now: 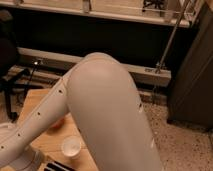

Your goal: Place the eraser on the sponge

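My arm's big white elbow [107, 110] fills the middle of the camera view, and its forearm runs down to the bottom left corner. The gripper lies past the wrist [17, 157], below the frame edge, out of view. A dark block with light diagonal stripes, the eraser [59, 165], lies at the bottom edge just right of the wrist, partly cut off. I cannot tell whether anything holds it. The sponge is out of view, either behind the arm or off the frame.
A white cup [71, 146] stands on the wooden table [36, 98] just above the eraser. A red bowl [57, 123] peeks out from under the forearm. A black chair [9, 60] stands left of the table, with a dark cabinet [192, 75] at right.
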Available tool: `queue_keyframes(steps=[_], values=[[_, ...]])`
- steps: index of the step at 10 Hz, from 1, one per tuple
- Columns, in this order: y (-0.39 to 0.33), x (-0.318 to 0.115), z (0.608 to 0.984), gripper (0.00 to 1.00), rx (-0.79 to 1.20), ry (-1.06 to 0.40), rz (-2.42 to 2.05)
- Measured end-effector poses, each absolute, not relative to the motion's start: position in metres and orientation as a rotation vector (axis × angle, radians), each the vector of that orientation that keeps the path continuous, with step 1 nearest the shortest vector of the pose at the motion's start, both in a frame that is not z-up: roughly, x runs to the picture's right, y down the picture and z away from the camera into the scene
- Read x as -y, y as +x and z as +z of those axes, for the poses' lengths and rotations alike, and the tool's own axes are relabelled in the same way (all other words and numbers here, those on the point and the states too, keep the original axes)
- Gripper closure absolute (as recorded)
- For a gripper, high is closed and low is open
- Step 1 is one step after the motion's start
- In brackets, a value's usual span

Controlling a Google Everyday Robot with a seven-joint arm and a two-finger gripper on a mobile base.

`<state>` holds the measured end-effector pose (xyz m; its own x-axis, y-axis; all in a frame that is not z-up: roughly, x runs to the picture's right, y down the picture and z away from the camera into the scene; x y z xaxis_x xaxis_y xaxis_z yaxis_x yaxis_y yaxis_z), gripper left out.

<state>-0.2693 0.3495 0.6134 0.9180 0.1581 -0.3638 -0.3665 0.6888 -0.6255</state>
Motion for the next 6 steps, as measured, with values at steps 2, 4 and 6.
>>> queue_keyframes(steps=[2,4,6], values=[[-0.267,-0.355,0.622,0.35,-0.299,-0.754,0.295],[-0.268,-0.359,0.629,0.35,-0.297,-0.738,0.267],[-0.265,-0.361,0.639,0.35,-0.303,-0.716,0.252]])
